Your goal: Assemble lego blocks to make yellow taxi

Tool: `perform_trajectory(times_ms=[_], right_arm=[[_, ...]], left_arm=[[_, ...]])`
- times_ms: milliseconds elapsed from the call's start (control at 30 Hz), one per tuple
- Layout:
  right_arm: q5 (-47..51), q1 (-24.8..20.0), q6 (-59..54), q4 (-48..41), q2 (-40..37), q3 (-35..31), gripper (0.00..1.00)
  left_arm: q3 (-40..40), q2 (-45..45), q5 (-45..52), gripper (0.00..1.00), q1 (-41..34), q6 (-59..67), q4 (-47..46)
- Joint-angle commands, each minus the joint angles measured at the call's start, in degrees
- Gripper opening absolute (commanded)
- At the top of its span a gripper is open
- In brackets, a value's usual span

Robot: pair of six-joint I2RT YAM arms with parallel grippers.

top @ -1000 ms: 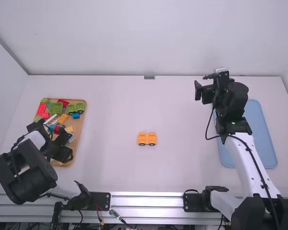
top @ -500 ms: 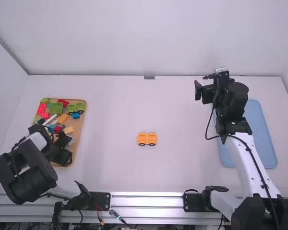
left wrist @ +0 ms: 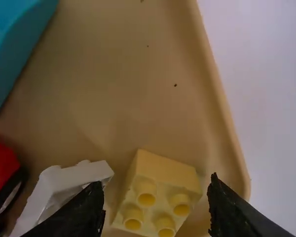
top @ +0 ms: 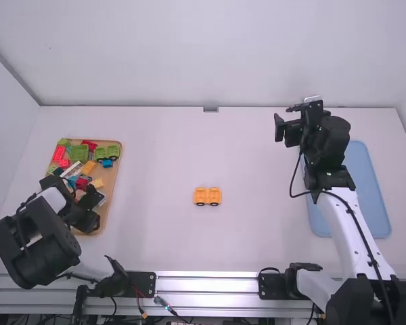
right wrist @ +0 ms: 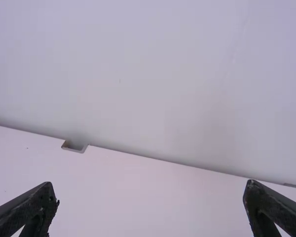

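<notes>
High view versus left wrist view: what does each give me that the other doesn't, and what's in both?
High view: the orange wheeled piece at mid-table, the blue tray, the right arm and the green wheeled piece.

Left wrist view: close detail, with four studs on the pale yellow block, seen between the parted fingers of the left gripper.

Both: the left gripper, the tan tray with loose pieces in it, and the white table.

We see a robotics lab: two arms (top: 344,227), a metal rail (top: 206,292) and white walls (top: 210,54) around the surface (top: 155,244).
</notes>
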Motion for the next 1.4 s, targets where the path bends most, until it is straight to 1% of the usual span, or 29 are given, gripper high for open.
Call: perform_trajectory(times_ms=[0,67,100,167,233,267,433,567,633,733,833,867,900,967,1000,1033,1067,1100,1133,1233,1267,1300,1333,1367], right_arm=[[-0.1,0.1,0.3,0.0,0.3,2.3,0.99],[-0.1,0.1,0.3,0.0,0.3,2.3,0.99],[-0.1,0.1,0.3,0.0,0.3,2.3,0.99],[-0.2,0.1,0.3,0.0,0.3,2.3,0.99],[-0.2,0.1,0.3,-0.1,0.3,2.3,0.99],[-0.1,0.1,0.3,-0.1,0.3,2.3,0.99],[-0.1,0.1,0.3,-0.2,0.3,2.3,0.99],[-0.2,0.1,0.3,-0.2,0.3,2.3,0.99],[-0.1,0.1,0.3,-0.2,0.3,2.3,0.99],[-0.1,0.1,0.3,-0.2,0.3,2.3,0.99],[-0.1,0.1,0.3,-0.2,0.3,2.3,0.99],[-0.1,0.1,0.3,-0.2,0.3,2.3,0.99],[-0.2,0.1,0.3,-0.2,0.3,2.3,0.99],[-0.2,0.1,0.3,-0.2,0.3,2.3,0.99],[-0.2,0.2,0.3,-0.2,0.3,2.3,0.99],[-0.1,0.2,0.5,-0.2,0.3,2.3,0.99],[-0.2,0.2,0.5,-0.2,0.3,2.3,0.99],[-0.2,0.2,0.5,-0.2,0.3,2.3,0.99],[-0.3,0.2,0.5,-0.2,0.3,2.3,0.99],[-0.3,0.2,0.5,-0.5,0.3,2.3,0.99],[-0.3,0.2,0.5,-0.5,0.3,2.3,0.99],[-0.3,0.2,0.5,-0.7,0.3,2.3,0.99],[-0.3,0.2,0.5,-1.0,0.3,2.3,0.99],[-0.3,0.2,0.5,-1.1,0.3,2.3,0.99]], left_arm=[[-0.4,-0.9,0.9,0.47,-0.5,0.9,-0.5],[-0.4,-0.9,1.1,0.42,-0.5,0.9,-0.7],[-0.4,-0.9,1.1,0.41,-0.5,0.9,-0.7],[-0.4,-0.9,1.1,0.28,-0.5,0.8,-0.8],[-0.4,-0.9,1.0,0.27,-0.5,-0.2,-0.5],[-0.4,-0.9,0.9,0.22,-0.5,-1.1,-0.3],[-0.4,-0.9,0.9,0.19,-0.5,-1.2,0.1],[-0.4,-0.9,0.9,0.20,-0.5,-1.4,1.1],[-0.4,-0.9,0.9,0.22,-0.5,-4.1,3.6],[-0.1,-1.0,0.9,0.21,-0.5,-6.9,5.0],[1.5,-1.0,1.3,0.28,-0.5,-9.2,5.2],[1.6,-1.0,1.3,0.27,-0.5,-9.4,5.2],[2.8,-1.0,3.0,0.23,-0.5,-11.4,4.9],[3.7,-1.0,4.8,0.24,-0.5,-12.8,4.7],[4.8,-1.0,8.9,0.19,-0.5,-14.9,4.5],[5.5,-1.0,11.5,0.17,-0.5,-15.8,4.4],[6.5,-1.0,14.7,0.10,-0.6,-17.8,4.3],[6.5,-1.0,14.7,0.10,-0.6,-17.8,4.3],[7.5,-1.0,15.7,0.03,-1.1,-21.1,4.4],[9.4,-1.0,14.6,0.06,-3.4,-28.0,4.3],[9.5,-1.0,14.5,0.06,-3.6,-28.2,4.3],[10.3,-1.0,13.7,0.05,-5.5,-29.2,4.4],[10.8,-1.0,13.5,0.02,-7.3,-29.2,4.2],[11.1,-1.0,13.6,0.02,-8.4,-29.2,4.1]])
